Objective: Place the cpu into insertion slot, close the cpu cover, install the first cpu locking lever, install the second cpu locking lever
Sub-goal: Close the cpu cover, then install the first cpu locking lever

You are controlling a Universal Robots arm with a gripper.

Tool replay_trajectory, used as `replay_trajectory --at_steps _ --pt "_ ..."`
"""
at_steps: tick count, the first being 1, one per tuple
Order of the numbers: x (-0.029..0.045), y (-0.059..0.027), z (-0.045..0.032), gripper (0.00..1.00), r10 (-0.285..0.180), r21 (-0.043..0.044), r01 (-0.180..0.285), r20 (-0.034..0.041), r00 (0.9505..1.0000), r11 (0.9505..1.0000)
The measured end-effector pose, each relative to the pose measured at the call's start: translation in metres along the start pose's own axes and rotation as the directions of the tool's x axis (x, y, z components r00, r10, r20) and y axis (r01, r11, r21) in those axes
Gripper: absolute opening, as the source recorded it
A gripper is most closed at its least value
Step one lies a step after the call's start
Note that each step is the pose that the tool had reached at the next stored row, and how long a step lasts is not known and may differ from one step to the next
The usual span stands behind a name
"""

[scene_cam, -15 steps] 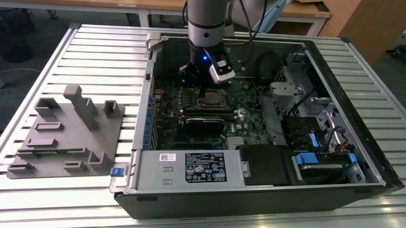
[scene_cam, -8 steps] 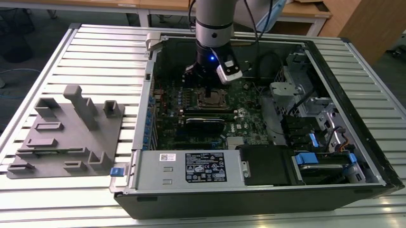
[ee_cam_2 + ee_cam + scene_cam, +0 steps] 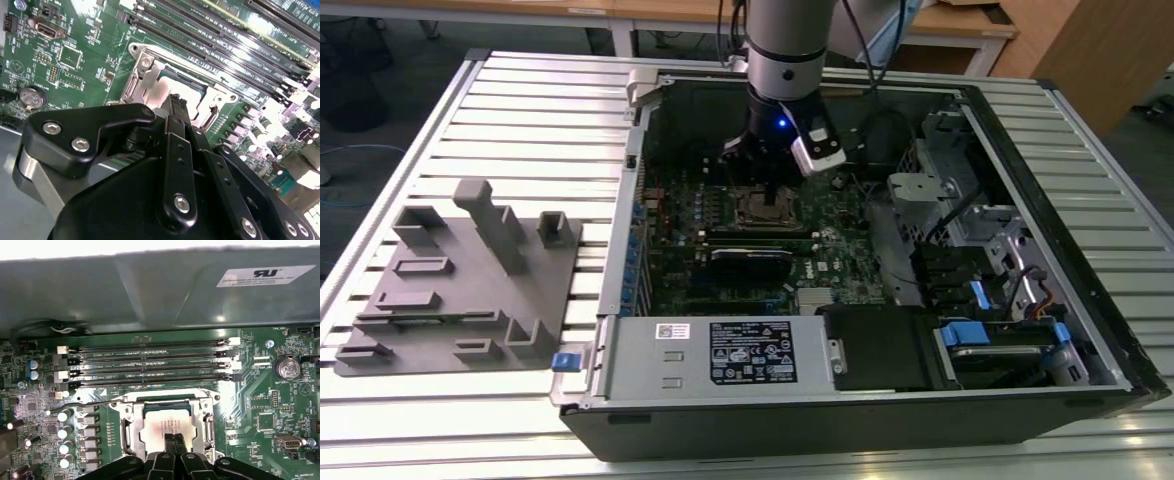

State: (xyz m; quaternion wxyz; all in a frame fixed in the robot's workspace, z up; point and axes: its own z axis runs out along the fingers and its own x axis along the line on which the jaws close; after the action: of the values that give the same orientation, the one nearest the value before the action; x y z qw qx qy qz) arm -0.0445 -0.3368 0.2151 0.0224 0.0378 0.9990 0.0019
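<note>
Your narrow-pinched claw [image 3: 174, 437] is touching the cpu [image 3: 157, 427], lower centre, in the insertion slot [image 3: 167, 411]; you're likely seating it, needing level pressure.

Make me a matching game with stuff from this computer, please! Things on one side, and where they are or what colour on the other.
Things:
1. cpu
2. round battery
3. grey holder block
4. hand

Clues:
A. on the slatted table, outside the computer case
B. black, right over the cpu
C. silvery-tan square beneath the hand
D. silvery disc on the green board

Pairs: 1-C, 2-D, 3-A, 4-B
</note>
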Motion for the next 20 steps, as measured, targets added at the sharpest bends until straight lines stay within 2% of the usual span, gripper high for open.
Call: replay_trajectory --at_steps 15,20 --pt "-0.0002 0.0001 -0.0028 0.10 0.000 -0.0002 0.000 0.0001 1.0000 1.0000" --pt "-0.0004 0.0001 -0.0079 0.10 0.000 -0.0002 0.000 0.0001 1.0000 1.0000"
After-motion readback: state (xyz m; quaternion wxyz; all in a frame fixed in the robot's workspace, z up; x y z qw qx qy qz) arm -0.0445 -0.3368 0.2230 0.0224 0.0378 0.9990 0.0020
